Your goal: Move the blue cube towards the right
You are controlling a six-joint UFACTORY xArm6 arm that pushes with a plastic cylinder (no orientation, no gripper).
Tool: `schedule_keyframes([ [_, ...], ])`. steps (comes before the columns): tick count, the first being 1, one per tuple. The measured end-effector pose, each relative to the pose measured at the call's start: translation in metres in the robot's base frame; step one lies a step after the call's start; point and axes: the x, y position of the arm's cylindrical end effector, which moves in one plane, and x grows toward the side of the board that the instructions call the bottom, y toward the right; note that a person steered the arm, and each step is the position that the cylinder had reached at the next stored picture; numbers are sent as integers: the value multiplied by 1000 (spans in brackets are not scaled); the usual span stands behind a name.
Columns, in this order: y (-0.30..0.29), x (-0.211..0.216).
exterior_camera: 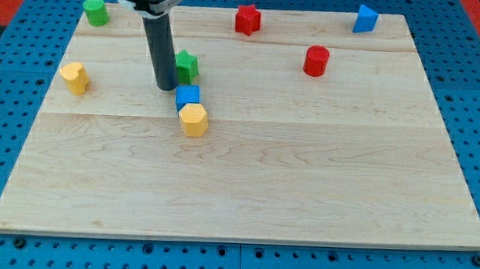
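Note:
The blue cube [188,96] sits left of the board's middle, touching the yellow hexagonal block [193,119] just below it. A green star-shaped block [186,66] lies just above the cube. My tip [166,87] rests on the board just left of the blue cube and a little above it, close beside the green star's left side.
A green cylinder [96,11] is at the top left, a yellow block [75,78] at the left edge, a red star [247,20] at the top middle, a red cylinder [316,61] to the right, and a blue block [364,19] at the top right of the wooden board [303,178].

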Motion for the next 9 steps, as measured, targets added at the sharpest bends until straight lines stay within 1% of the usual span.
schedule_keyframes([
  [2, -17, 24],
  [3, -6, 38],
  [6, 97, 39],
  [7, 108, 39],
  [9, 108, 37],
])
